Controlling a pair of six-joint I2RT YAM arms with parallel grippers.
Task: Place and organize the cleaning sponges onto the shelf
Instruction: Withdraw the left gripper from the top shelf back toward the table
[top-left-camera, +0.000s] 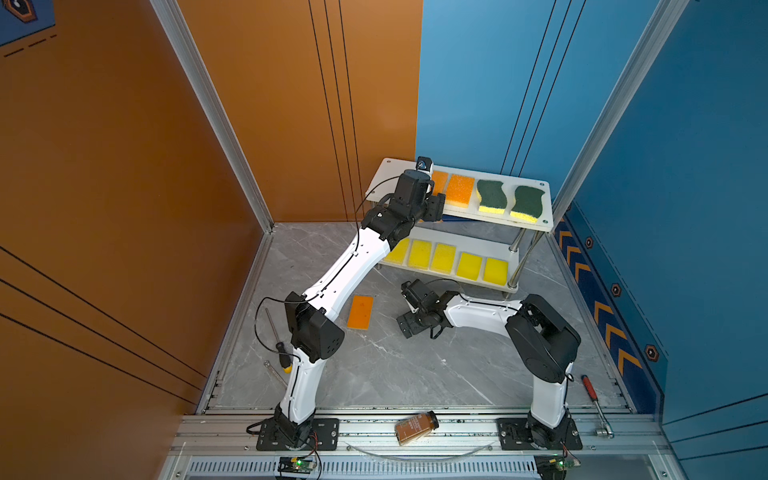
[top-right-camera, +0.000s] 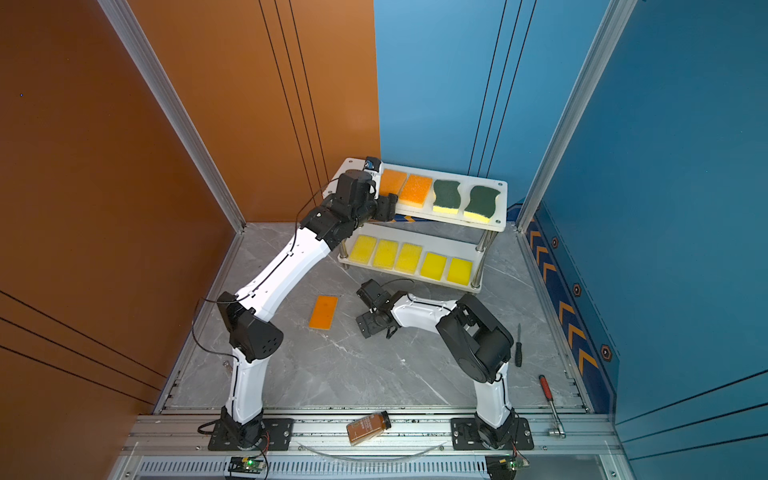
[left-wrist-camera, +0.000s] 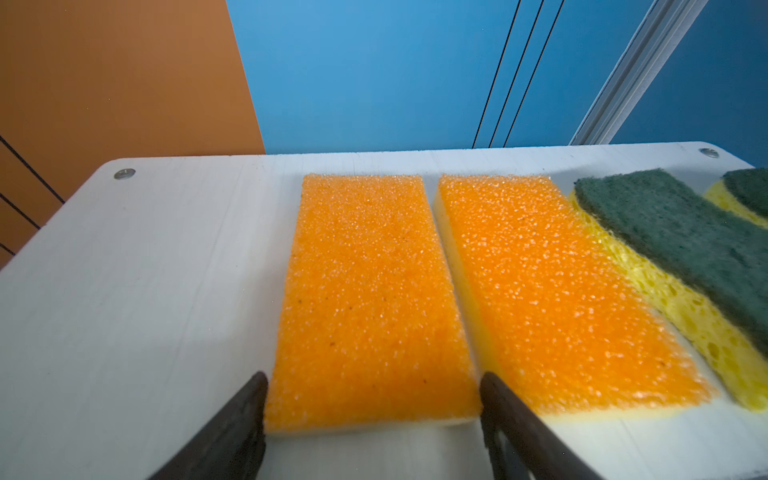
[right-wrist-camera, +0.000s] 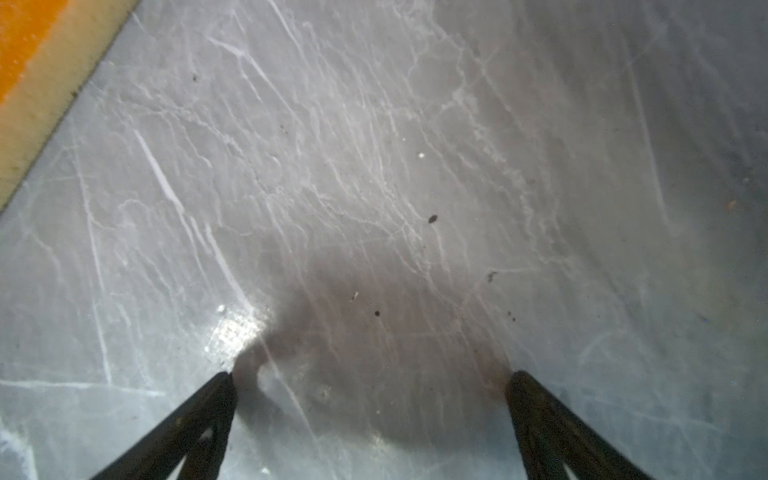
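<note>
Top-board orange sponge (left-wrist-camera: 370, 299): Lies flat, orange face up, on the upper white board of the two-tier shelf (left-wrist-camera: 145, 270). Its near end sits between the fingers (left-wrist-camera: 245, 415) of the left end effector (left-wrist-camera: 374, 374).
Left end effector: Partly open, with one dark finger at each near corner of that sponge, at or just beside its sides. The foam shows no pinch, and whether the fingers squeeze it cannot be told.
Second orange sponge (left-wrist-camera: 552, 299): Flat on the same board, just to one side of the left end effector, with a narrow gap between it and the first.
Green sponges (top-left-camera: 492, 195): Two wavy green-topped pieces on yellow bases, further along the board beyond the second orange sponge, clear of the end effector.
Yellow sponges (top-left-camera: 444, 257): Five in a row on the shelf's lower board, below the left end effector.
Loose orange sponge (top-left-camera: 360, 312): Flat on the grey marbled table (top-left-camera: 395, 374), near the right end effector (right-wrist-camera: 370, 374) but apart from it. Only one corner shows in the right wrist view.
Right end effector: Fingers spread wide with nothing between them, low over bare table.
Brown bottle (top-left-camera: 417, 428): On its side on the front metal rail, well clear of both end effectors, between the arm bases.
</note>
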